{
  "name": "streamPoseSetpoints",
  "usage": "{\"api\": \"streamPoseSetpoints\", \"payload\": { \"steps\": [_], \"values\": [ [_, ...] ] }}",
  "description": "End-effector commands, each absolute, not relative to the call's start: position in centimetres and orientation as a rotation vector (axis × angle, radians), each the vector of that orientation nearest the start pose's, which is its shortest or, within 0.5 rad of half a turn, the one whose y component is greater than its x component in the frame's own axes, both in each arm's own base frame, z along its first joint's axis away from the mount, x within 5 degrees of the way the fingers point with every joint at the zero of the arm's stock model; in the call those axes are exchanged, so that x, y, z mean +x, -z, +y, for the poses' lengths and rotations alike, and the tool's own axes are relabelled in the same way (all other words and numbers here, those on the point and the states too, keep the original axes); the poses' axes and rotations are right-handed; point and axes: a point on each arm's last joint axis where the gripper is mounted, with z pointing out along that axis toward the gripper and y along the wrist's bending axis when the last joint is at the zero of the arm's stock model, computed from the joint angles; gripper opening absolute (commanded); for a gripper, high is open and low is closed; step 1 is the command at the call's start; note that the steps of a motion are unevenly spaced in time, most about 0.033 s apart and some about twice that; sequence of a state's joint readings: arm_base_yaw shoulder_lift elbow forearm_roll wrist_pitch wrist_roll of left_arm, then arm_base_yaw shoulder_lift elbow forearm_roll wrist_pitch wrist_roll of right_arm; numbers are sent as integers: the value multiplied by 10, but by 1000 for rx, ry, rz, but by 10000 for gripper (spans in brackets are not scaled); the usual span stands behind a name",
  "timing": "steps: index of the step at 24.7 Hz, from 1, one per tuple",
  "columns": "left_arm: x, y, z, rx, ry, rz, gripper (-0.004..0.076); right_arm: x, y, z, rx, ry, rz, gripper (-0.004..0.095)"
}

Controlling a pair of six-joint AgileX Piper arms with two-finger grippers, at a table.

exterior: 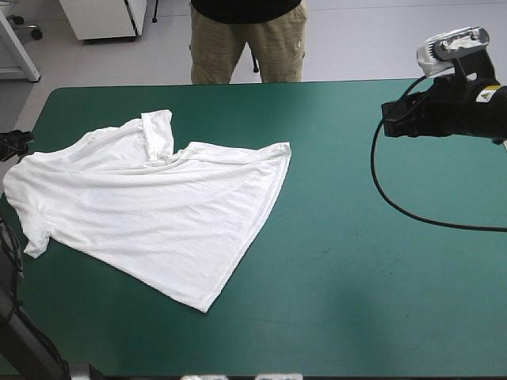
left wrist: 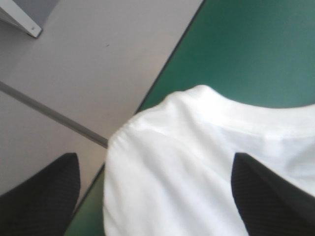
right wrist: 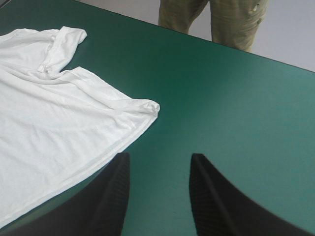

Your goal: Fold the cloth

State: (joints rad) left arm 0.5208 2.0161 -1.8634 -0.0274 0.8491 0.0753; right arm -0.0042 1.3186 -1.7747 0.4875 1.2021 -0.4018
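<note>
The white T-shirt (exterior: 158,206) lies spread, slightly rumpled, on the left half of the table, one sleeve (exterior: 157,131) folded up toward the far edge. My left gripper (exterior: 14,145) sits at the table's left edge beside the shirt. In the left wrist view it (left wrist: 153,155) is open, with a rounded part of the T-shirt (left wrist: 197,128) lying between and under its fingers. My right gripper (exterior: 394,119) hovers raised over the far right of the table. It (right wrist: 160,156) is partly closed, nothing between its fingers, and the T-shirt (right wrist: 49,123) lies well ahead and to one side.
The teal-green cover (exterior: 372,261) shows from the T-shirt's hem to the table's right edge. In the left wrist view the table's left edge (left wrist: 162,83) runs close by the shirt, with grey floor beyond it.
</note>
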Motion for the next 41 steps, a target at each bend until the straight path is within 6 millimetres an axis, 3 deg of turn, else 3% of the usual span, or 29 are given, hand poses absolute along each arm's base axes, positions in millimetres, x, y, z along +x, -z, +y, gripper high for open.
{"api": "streamPoseSetpoints", "payload": {
  "steps": [1,6,11,15,16,17,18,21,26,32,41],
  "values": [
    [382,-373,192,-447,-55,2202,552,210,-532,36,-446,-309,1962,375],
    [351,-408,113,-164,188,2217,438,188,-540,34,-426,-288,1941,375],
    [306,-430,33,77,298,2227,435,179,-543,35,-419,-311,1942,374],
    [267,-433,-18,319,393,2279,435,178,-542,36,-417,-320,1950,374],
    [244,-430,-40,447,451,2315,435,178,-542,36,-418,-326,1949,374],
    [234,-428,-49,506,479,2333,435,177,-543,37,-419,-331,1947,374],
    [213,-418,-64,599,540,2388,435,177,-543,38,-421,-353,1940,374],
    [187,-398,-79,696,598,2438,435,177,-546,40,-436,-379,1912,372],
    [156,-318,-100,982,486,2525,435,180,-546,42,-456,-390,1891,372],
    [149,-272,-146,1237,449,2470,461,192,-540,42,-453,-414,1931,370],
    [169,-210,-161,1270,260,2599,461,192,-540,43,-453,-423,1931,368]
  ]
}}
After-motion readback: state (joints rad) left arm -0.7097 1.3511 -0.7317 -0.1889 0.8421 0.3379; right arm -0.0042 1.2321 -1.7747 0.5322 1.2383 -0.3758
